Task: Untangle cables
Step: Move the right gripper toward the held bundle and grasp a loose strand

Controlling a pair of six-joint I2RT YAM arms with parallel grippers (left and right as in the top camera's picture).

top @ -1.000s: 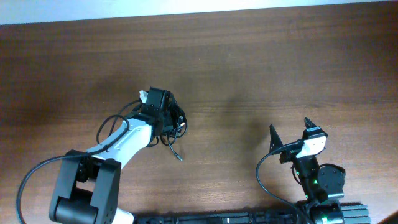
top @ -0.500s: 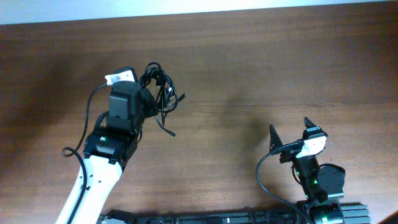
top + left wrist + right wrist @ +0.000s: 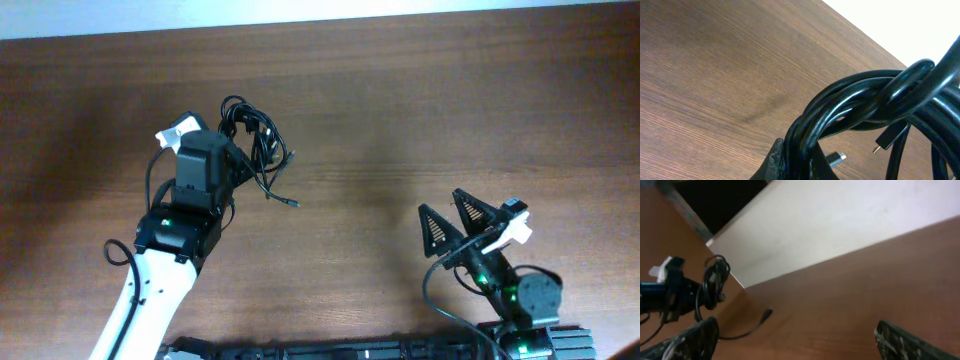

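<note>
Overhead: left gripper [image 3: 238, 165] clamped on cables [image 3: 255, 135]; clump held above table [image 3: 420, 100], left of centre. Right gripper [image 3: 455, 224] spread wide, empty, well apart. Expect clump light, limp, loops springy. Take loose plug end [image 3: 291, 203] with your right gripper; avoid knot core.

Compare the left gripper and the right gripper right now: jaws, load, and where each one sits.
The left gripper is shut on the cables; the right gripper is open and holds nothing. The left gripper holds them above the table, one end trailing down; the right gripper sits far from the cables, near the front edge. Both are dark two-finger grippers over the same table.
</note>
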